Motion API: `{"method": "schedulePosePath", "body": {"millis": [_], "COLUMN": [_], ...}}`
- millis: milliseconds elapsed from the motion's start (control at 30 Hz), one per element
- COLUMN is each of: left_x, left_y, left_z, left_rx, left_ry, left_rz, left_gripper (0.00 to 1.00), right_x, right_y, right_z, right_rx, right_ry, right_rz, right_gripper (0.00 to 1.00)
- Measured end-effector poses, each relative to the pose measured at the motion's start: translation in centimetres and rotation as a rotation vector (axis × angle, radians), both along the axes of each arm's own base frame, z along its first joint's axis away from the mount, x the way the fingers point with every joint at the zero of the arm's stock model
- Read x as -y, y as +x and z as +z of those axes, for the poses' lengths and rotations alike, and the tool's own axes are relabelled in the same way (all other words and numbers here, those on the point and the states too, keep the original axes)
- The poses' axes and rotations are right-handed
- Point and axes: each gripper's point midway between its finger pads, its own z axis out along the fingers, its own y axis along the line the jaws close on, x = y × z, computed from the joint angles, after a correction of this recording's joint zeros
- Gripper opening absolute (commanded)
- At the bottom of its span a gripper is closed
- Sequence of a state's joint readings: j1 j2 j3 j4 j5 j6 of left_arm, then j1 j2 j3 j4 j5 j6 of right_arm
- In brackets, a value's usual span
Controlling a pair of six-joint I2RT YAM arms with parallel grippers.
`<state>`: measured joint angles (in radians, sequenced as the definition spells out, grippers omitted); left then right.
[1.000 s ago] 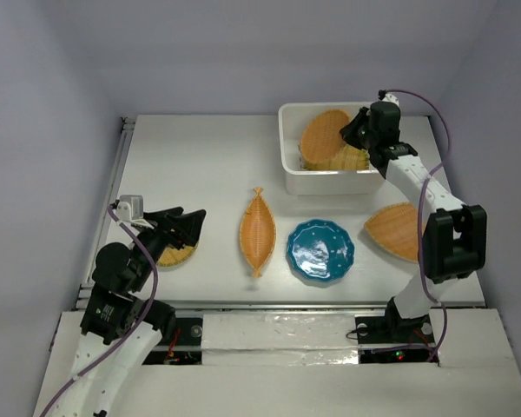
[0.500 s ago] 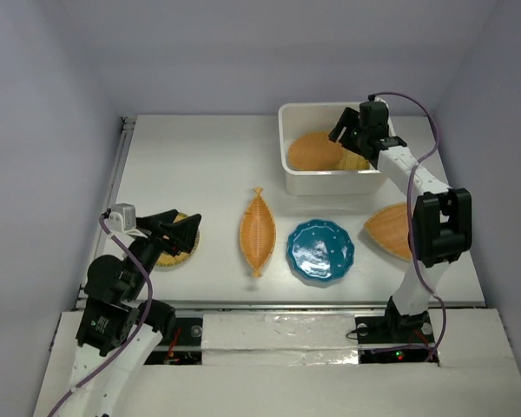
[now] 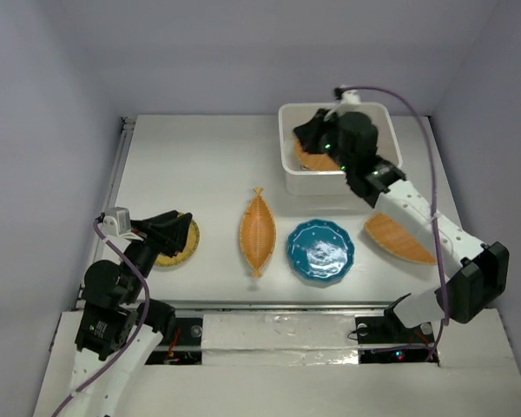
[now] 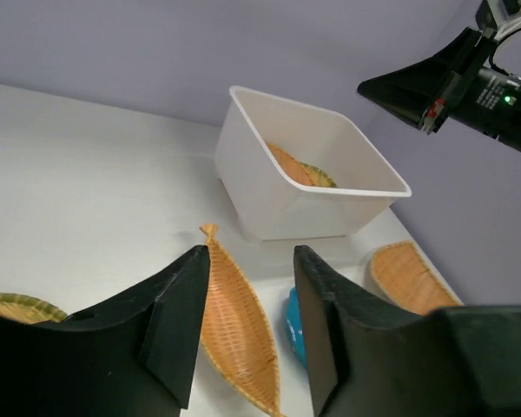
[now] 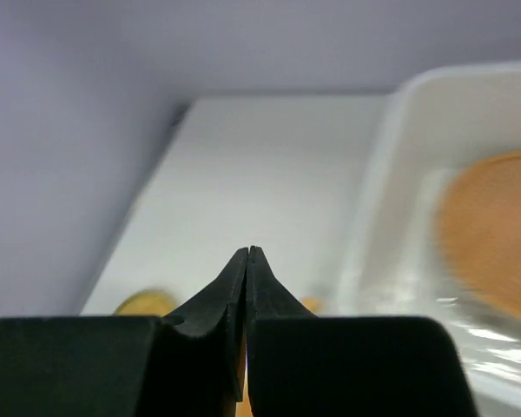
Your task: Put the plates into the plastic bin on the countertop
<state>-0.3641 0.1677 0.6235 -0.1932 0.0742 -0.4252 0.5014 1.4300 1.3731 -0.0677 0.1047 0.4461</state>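
The white plastic bin (image 3: 287, 165) stands at the back right of the countertop (image 3: 200, 165) and holds an orange woven plate (image 3: 306, 162) and a second woven one under it (image 4: 316, 176). My right gripper (image 3: 308, 132) is shut and empty, above the bin's left side. On the countertop lie a leaf-shaped plate (image 3: 257, 231), a teal scalloped plate (image 3: 320, 250), a fan-shaped plate (image 3: 398, 237) and a round yellow plate (image 3: 182, 247). My left gripper (image 3: 175, 228) is open and empty, high above the round yellow plate.
A metal rail (image 3: 119, 165) runs along the countertop's left edge. The right arm (image 3: 417, 217) reaches over the fan-shaped plate. Grey walls close in on three sides.
The right gripper has swung left from the bin's right side to above its left side. The orange plate now lies flatter in the bin. The left gripper has drawn back slightly leftward.
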Motion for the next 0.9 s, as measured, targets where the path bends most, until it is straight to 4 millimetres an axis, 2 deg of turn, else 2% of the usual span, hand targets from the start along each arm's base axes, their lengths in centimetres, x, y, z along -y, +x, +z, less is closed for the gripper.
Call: {"method": "schedulePosePath", "body": {"millis": [33, 100, 133, 300, 367, 433, 500, 533, 567, 633, 667, 900], "left_x": [-0.2, -0.6, -1.0, -3.1, -3.7, -4.1, -4.2, -4.3, -4.3, -4.4, -4.4, -4.4], "left_y": [0.0, 0.0, -0.1, -0.7, -0.7, -0.6, -0.5, -0.5, -0.5, -0.5, -0.5, -0.5], "left_z": [0.0, 0.1, 0.1, 0.5, 0.5, 0.3, 0.2, 0.1, 0.1, 0.0, 0.0, 0.0], "left_rx": [0.001, 0.002, 0.005, 0.027, 0.026, 0.017, 0.008, 0.005, 0.004, 0.001, 0.001, 0.0], "left_ry": [-0.004, -0.014, -0.018, -0.062, -0.072, -0.081, -0.085, -0.087, -0.087, -0.09, -0.09, -0.09], "left_rz": [0.008, 0.033, 0.051, 0.15, 0.18, 0.203, 0.212, 0.217, 0.22, 0.223, 0.225, 0.224], "left_gripper": [0.19, 0.04, 0.0, 0.0, 0.11, 0.24, 0.3, 0.33, 0.33, 0.34, 0.34, 0.35], "right_x": [-2.6, -8.1, -10.4, -18.5, -21.1, -23.7, -26.0, -26.9, -27.7, -28.8, -29.0, -29.3], "right_y": [-1.3, -4.5, -6.0, -10.7, -11.9, -12.7, -13.4, -13.6, -13.8, -13.8, -13.9, -13.6], "right_z": [0.0, -1.7, -3.1, -11.7, -14.5, -16.8, -18.4, -18.9, -19.6, -20.9, -21.7, -25.0], "right_rx": [0.006, -0.01, -0.032, -0.194, -0.246, -0.291, -0.323, -0.333, -0.349, -0.378, -0.394, -0.465], "right_ry": [0.006, 0.008, 0.006, -0.064, -0.094, -0.103, -0.103, -0.1, -0.094, -0.085, -0.085, -0.081], "right_rz": [0.064, 0.211, 0.271, 0.456, 0.498, 0.531, 0.559, 0.566, 0.571, 0.569, 0.566, 0.531], "right_gripper": [0.0, 0.0, 0.0, 0.0, 0.0, 0.07, 0.17, 0.24, 0.37, 0.48, 0.56, 0.61]}}
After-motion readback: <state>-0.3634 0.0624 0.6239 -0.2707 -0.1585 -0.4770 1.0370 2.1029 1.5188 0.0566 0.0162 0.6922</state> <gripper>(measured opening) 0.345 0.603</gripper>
